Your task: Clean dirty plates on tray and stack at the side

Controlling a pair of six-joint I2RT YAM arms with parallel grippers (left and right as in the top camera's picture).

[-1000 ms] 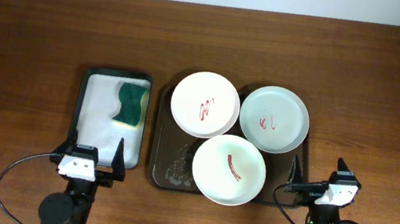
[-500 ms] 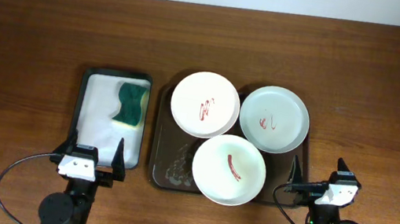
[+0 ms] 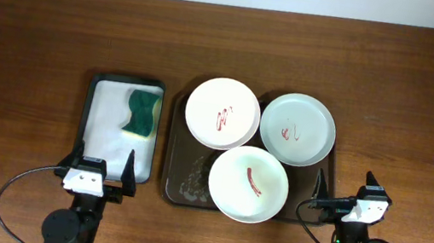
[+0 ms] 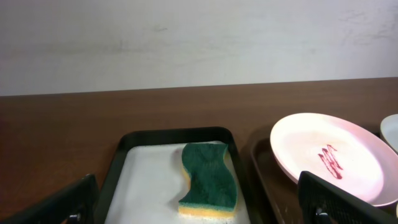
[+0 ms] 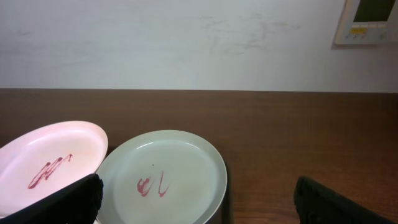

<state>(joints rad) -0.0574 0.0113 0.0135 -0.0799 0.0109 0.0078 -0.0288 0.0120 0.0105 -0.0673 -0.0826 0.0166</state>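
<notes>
On the dark wooden worktop, overhead, three round shallow plates, two white, one grey-green, lie red-smeared on the dark brown rectangular tray; none wiped or stacked. Left wrist: green-yellow sponge untouched, left jaws wide. Right wrist: right jaws wide, empty.

Glossy plates, wooden tabletop
The plates look smooth, the wood matt and grained, the sponge coarse on top.
</notes>
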